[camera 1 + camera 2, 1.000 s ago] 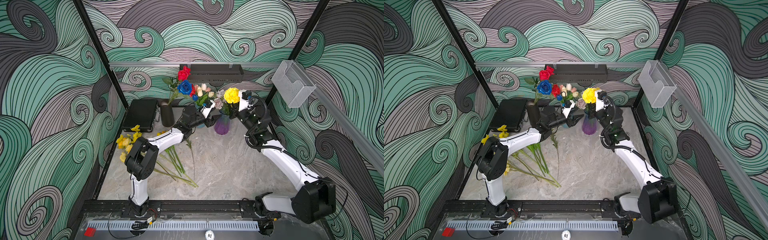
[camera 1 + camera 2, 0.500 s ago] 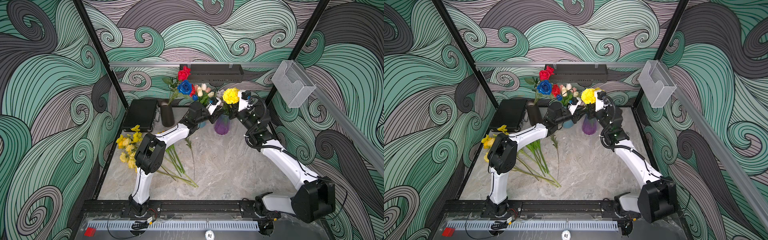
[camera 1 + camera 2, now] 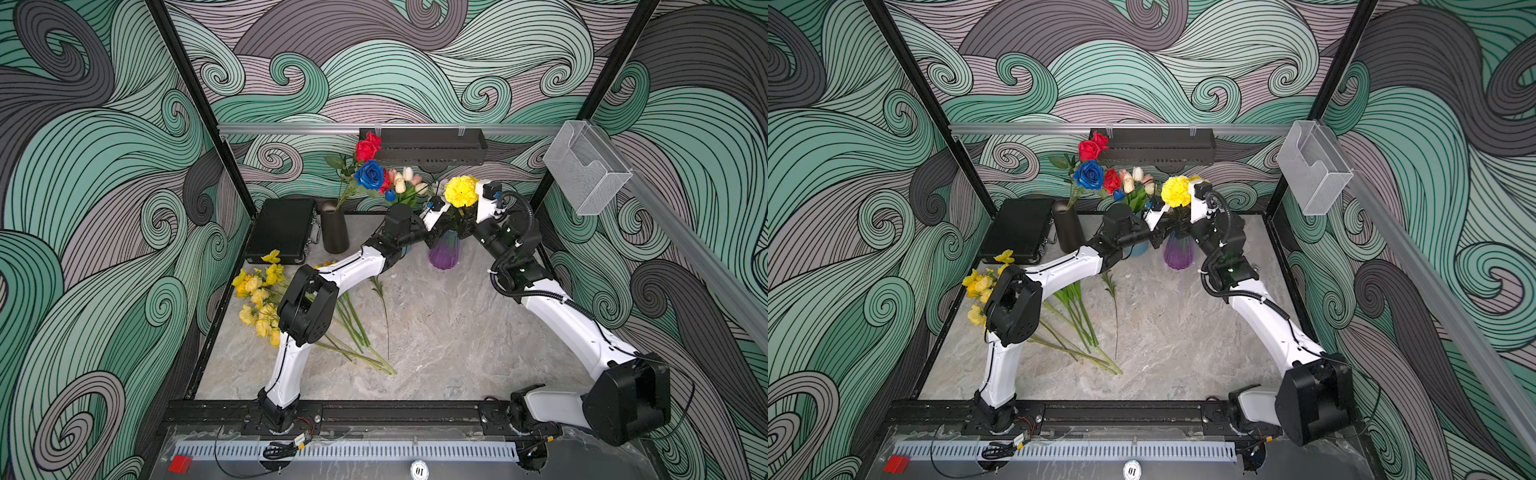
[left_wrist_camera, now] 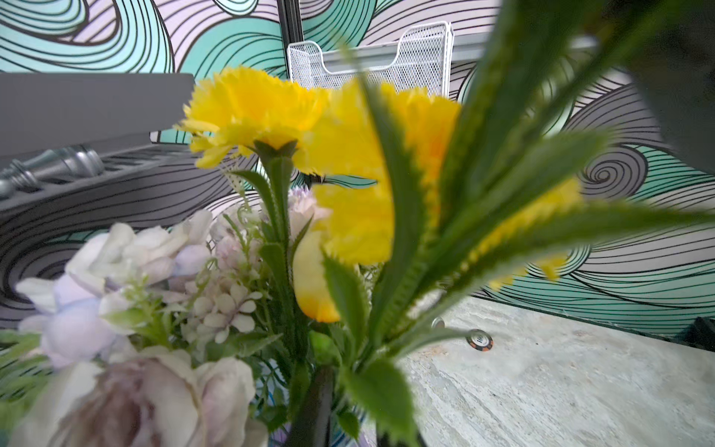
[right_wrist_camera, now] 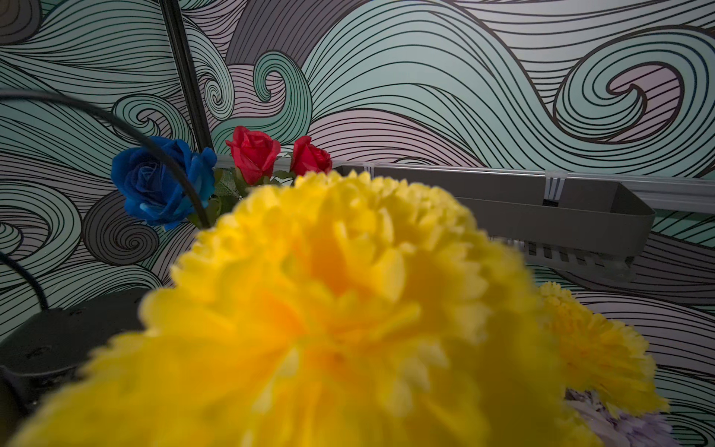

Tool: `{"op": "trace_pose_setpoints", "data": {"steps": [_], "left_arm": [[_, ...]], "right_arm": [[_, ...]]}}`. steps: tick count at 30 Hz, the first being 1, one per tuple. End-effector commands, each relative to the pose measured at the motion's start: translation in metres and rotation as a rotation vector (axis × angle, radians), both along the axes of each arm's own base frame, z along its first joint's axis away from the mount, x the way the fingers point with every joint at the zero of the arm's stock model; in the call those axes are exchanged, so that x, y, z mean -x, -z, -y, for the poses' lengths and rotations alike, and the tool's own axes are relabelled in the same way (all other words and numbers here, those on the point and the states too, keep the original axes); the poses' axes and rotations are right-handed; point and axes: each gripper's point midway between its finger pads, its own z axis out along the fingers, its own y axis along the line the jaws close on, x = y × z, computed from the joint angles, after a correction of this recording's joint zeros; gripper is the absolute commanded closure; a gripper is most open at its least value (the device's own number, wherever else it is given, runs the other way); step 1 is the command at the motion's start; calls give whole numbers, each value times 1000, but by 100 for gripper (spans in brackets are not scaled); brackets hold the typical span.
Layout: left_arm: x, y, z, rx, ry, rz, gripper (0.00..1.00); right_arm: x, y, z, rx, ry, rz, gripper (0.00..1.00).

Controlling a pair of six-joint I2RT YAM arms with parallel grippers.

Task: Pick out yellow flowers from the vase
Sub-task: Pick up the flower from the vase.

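At about one o'clock on the marbled table (image 3: 457, 340): a purple vase (image 3: 444, 254), upright, holding a yellow pompom carnation (image 3: 460, 191) above pale lilac and white blooms (image 4: 127, 271); visible in both top views. In the right wrist view, a second yellow head (image 5: 596, 348) just beside the first. Left gripper (image 3: 441, 224) reaching in from the vase's nine o'clock side, right gripper (image 3: 469, 220) from its three o'clock side, both buried in foliage under the carnation head, above the vase mouth. Both pairs of jaws stand only a little open; cannot tell whether closed on a stem: hidden by leaves and petals. At nine o'clock on the table, a heap of yellow flowers (image 3: 259, 299) lying flat, stems running toward the middle, partly under the left arm. At eleven o'clock, a black vase (image 3: 334, 227) with red and blue roses (image 3: 370, 174); toward ten o'clock, touching or just beside it, a black case (image 3: 282, 228). Between the two vases, pink and white tulips (image 3: 405, 182).
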Motion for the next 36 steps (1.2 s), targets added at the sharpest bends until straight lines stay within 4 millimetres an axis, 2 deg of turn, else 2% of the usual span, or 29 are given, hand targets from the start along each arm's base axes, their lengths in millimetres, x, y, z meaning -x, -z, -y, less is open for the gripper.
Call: {"op": "trace_pose_setpoints", "data": {"steps": [1, 14, 31, 33, 36], "left_arm": [[-2, -3, 7, 4, 4, 5, 81], [-12, 5, 7, 4, -35, 4, 82], [-8, -17, 1, 3, -87, 61, 97], [-7, -21, 0, 11, -94, 66, 98], [-5, -29, -1, 22, -95, 66, 100]], "right_arm": [[7, -25, 1, -23, -14, 58, 83], [11, -34, 2, -34, -14, 77, 83], [11, -33, 3, -34, -11, 60, 83], [12, -36, 4, -35, -6, 61, 81], [19, -39, 7, -33, 2, 66, 70]]}}
